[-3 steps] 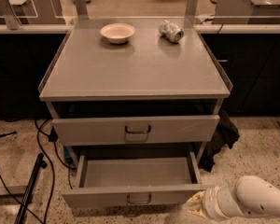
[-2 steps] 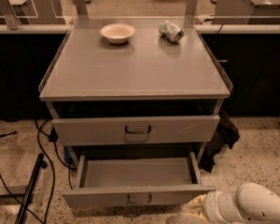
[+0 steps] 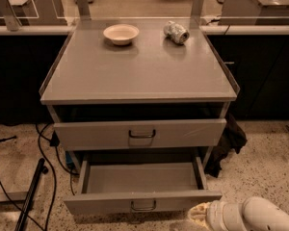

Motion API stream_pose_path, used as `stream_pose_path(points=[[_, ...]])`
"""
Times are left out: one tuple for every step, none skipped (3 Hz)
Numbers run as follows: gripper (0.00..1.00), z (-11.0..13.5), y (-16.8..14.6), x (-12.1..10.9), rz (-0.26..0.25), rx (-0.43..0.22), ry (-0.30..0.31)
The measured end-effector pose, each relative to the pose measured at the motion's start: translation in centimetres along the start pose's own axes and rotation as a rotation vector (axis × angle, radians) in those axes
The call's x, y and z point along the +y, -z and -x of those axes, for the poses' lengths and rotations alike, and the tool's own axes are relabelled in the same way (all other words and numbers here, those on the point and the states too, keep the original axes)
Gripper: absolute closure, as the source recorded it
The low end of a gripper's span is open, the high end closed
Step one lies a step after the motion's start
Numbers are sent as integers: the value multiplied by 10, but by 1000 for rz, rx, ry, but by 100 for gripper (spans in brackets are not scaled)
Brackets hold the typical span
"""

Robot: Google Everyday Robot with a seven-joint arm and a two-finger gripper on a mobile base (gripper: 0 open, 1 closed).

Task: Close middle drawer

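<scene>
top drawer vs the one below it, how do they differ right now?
The middle drawer is pulled far out, floor showing; the upper drawer sits further in, interior hidden. The middle drawer's front panel is low; the upper drawer's is taller. The gripper is by the middle drawer's front right corner, well below the upper drawer. Both are grey with a central loop handle.

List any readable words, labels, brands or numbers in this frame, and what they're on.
No text can be read anywhere.
The crumpled silver packet on the cabinet top: any print is too blurred to read.
The middle drawer and the bowl: no markings visible.
The gripper, low right by the middle drawer's front: no label visible.
</scene>
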State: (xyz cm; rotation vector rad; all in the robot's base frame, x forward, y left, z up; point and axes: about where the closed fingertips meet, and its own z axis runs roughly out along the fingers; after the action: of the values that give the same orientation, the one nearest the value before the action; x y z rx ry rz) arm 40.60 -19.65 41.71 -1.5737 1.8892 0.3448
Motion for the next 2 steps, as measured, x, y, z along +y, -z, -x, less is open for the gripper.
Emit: stream_pose_path(points=[[100, -3, -15, -6, -50, -40, 57], [100, -4, -27, -12, -99, -68, 110]])
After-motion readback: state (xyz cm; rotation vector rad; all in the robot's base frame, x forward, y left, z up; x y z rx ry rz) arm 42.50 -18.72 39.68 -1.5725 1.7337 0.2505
